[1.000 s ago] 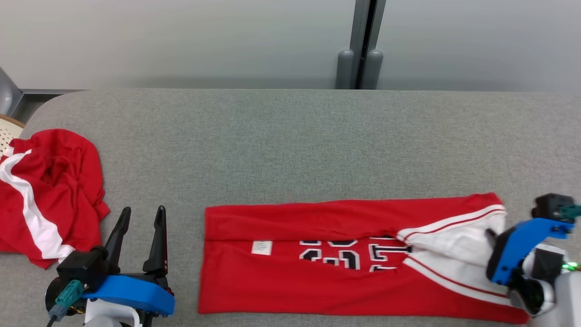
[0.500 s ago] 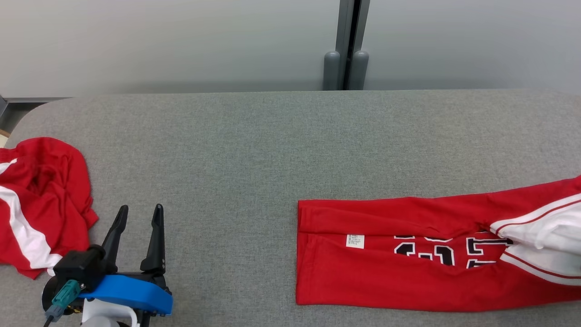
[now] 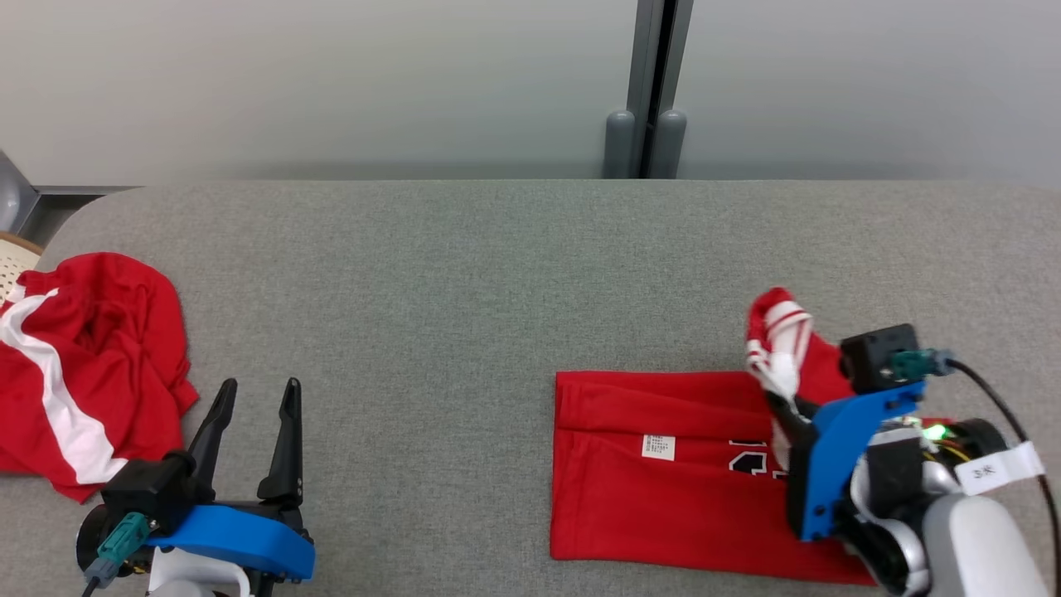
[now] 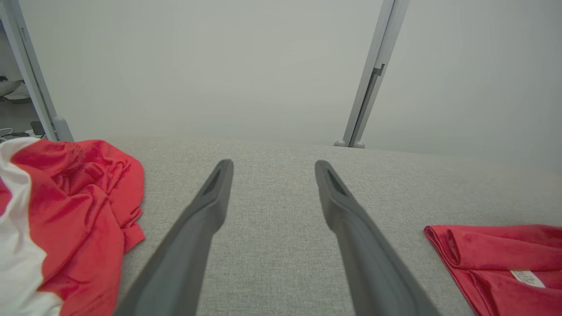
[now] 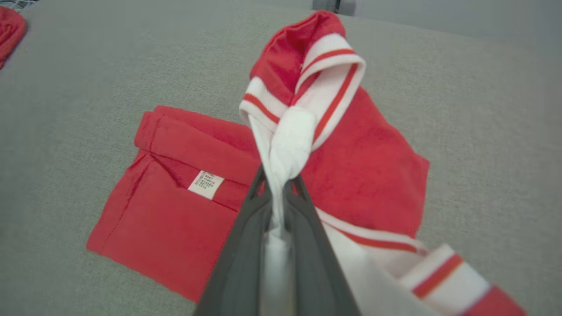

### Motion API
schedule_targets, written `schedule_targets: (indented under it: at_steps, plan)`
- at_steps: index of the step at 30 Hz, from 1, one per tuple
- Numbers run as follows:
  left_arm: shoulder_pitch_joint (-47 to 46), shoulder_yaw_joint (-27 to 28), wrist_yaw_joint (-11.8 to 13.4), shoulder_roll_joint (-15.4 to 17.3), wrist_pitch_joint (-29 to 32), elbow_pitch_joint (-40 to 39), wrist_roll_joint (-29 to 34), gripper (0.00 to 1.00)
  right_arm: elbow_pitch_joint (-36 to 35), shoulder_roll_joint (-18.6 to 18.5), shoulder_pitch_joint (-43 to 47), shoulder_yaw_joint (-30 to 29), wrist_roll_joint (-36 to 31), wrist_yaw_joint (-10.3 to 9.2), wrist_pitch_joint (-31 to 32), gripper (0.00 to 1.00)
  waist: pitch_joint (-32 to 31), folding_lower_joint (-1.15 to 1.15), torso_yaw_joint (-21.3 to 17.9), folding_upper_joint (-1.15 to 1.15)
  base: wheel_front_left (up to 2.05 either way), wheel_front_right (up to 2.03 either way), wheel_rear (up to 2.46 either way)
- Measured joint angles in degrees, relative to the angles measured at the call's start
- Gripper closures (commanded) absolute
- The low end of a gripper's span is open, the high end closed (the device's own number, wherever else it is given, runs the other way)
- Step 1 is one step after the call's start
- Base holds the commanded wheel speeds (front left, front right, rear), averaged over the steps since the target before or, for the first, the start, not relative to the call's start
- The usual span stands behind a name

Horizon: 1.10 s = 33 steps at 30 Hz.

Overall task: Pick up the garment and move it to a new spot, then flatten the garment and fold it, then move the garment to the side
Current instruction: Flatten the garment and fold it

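Fabric at the white striped end of the red garment (image 3: pixel 655 506) is clamped in the right gripper (image 5: pixel 280 177), raised over the folded part lying flat on the right of the grey table (image 3: pixel 464 265). Across the table, the left gripper (image 3: pixel 259 386) hangs spread wide, holding nothing; farther left lies a crumpled red-and-white heap (image 3: pixel 91 356).

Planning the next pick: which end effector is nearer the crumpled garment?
Left: left end effector sits open beside the crumpled garment; right end effector grips the folded jersey, far off.
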Motion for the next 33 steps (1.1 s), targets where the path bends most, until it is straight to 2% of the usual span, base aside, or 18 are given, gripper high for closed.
schedule_targets:
  at_steps: [4,11,20,21,22,24,28,33]
  plan:
    - [-0.10,-0.19,0.01,0.19,0.22,-0.38,-0.01,0.00,4.93,1.37,-2.81,5.52,2.58,0.00,-2.49,1.00,0.27,0.00,0.52,0.00,0.00,0.00,0.00]
    - [-1.59,-1.05,-0.04,0.11,0.47,-0.49,0.00,0.00,16.63,1.54,-9.02,14.56,9.21,-0.01,-6.79,1.00,1.16,0.00,2.20,0.00,0.00,0.00,0.00]
    - [-2.71,-1.51,-0.19,0.34,0.38,-0.19,0.00,0.00,28.94,1.56,-14.77,19.79,13.05,-0.01,-11.39,1.00,1.78,0.00,3.51,0.00,0.00,0.00,0.00]
    - [-2.72,-1.49,-0.19,0.40,0.32,-0.13,-0.01,0.00,29.88,1.56,-15.20,20.20,13.67,-0.01,-11.76,0.86,1.82,0.00,3.50,0.00,0.00,0.00,0.00]
    - [-2.71,-1.48,-0.19,0.43,0.30,-0.07,-0.02,0.00,30.72,1.56,-15.63,20.63,14.00,-0.01,-12.11,0.60,1.88,0.00,3.49,0.00,0.00,0.00,0.00]
    - [-2.71,-1.48,-0.19,0.44,0.22,0.01,-0.07,0.00,31.95,1.57,-16.49,21.26,15.04,-0.01,-13.08,0.00,1.98,0.00,3.44,0.00,0.00,0.00,0.00]
    - [-2.72,-1.52,-0.19,0.46,0.15,0.13,-0.32,0.00,32.23,1.55,-17.56,22.84,20.69,-0.01,-16.02,0.00,2.09,0.00,3.35,0.00,0.00,0.00,0.00]
    - [-2.71,-1.35,0.00,0.59,-0.10,0.19,-0.52,0.00,26.81,1.63,-18.92,24.39,31.82,-0.01,-20.90,0.00,1.89,0.00,3.03,0.00,0.00,0.00,0.00]
